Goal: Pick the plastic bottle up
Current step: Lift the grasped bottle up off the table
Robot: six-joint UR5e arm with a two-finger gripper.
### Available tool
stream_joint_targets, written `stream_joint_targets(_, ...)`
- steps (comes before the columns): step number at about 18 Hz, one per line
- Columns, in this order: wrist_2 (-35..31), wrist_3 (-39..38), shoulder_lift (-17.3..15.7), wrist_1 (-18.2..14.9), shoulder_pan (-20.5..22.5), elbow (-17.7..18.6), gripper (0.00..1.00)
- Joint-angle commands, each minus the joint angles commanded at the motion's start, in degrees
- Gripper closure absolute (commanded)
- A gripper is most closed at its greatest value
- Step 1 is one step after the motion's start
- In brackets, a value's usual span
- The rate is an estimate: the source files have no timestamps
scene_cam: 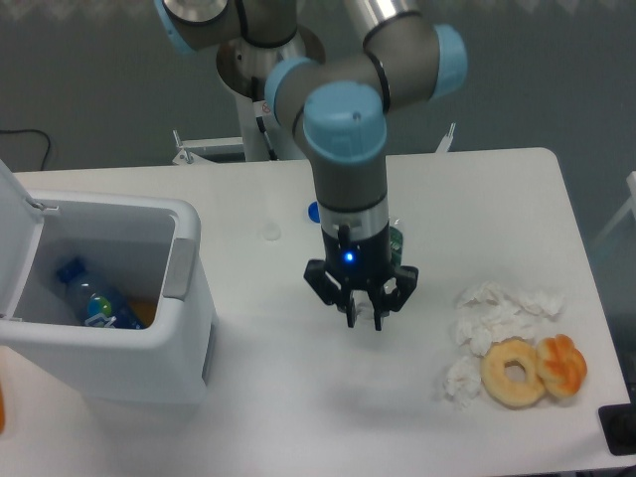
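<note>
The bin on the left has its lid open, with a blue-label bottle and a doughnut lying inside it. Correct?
Not quite. The camera view shows the white bin open with the blue-label bottle inside, but the doughnut is not in it: it lies on the table at the right, beside crumpled tissues.

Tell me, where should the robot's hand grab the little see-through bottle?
Hard to say: the arm hides nearly all of the plastic bottle; only a green sliver shows behind the wrist. Probably best from above, across its narrow ridged sides at the label band. The hand hangs in front of it, fingers close together.
</note>
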State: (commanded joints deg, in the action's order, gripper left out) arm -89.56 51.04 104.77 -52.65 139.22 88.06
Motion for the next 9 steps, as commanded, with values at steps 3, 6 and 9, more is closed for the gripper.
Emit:
stream_joint_targets(3,0.0,1.2,-1.0,-1.4,0.3,0.2,0.75)
stream_joint_targets(6,0.0,10.0,-2.5,-5.9,1.5,0.3,0.76)
stream_joint_targets(9,0.0,12.1,-3.8,-9.3,2.5,0.4,0.76)
